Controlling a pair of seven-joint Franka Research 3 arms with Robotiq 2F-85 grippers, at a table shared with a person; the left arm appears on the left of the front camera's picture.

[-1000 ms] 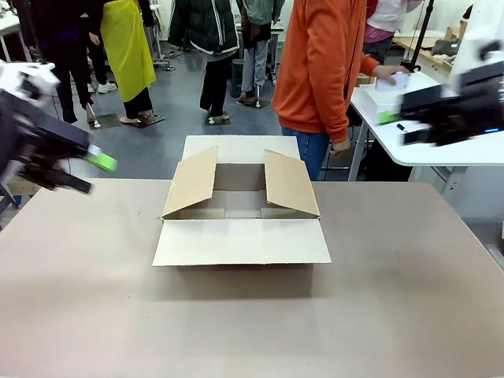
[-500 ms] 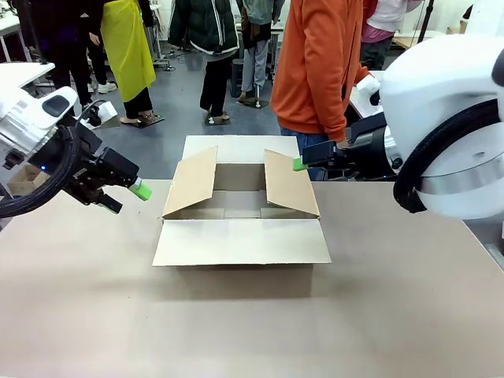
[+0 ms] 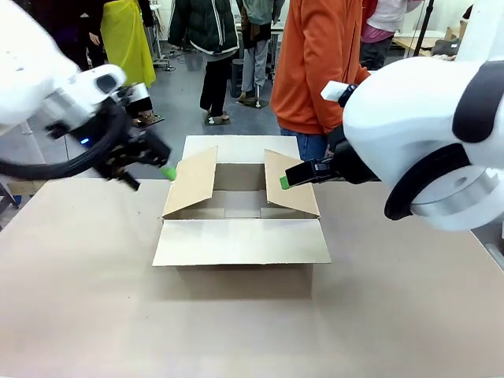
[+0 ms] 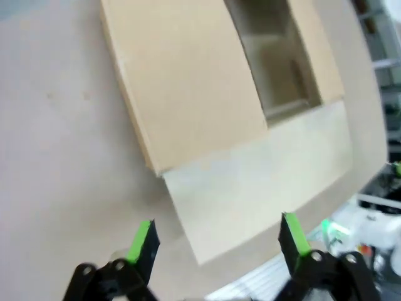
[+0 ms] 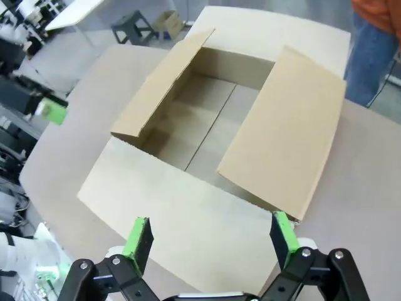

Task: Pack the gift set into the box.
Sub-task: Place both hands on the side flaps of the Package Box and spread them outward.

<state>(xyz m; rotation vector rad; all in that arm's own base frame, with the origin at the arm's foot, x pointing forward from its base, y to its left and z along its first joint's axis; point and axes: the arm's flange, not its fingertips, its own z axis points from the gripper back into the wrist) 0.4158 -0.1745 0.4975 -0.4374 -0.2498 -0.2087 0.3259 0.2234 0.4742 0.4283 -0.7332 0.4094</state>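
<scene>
While flanking the box (image 3: 240, 240) | left hand (image 4: 218, 229) released | right hand (image 5: 210, 226) released | wrist views reveal spread fingers (image 5: 139, 237)

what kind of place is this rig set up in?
Likely a shared robotics lab: people standing on open grey floor behind the table, a stool and white worktable nearby, one open box staged.

Grey-brown table (image 3: 409, 315), person in orange top (image 3: 319, 63) at far edge
</scene>
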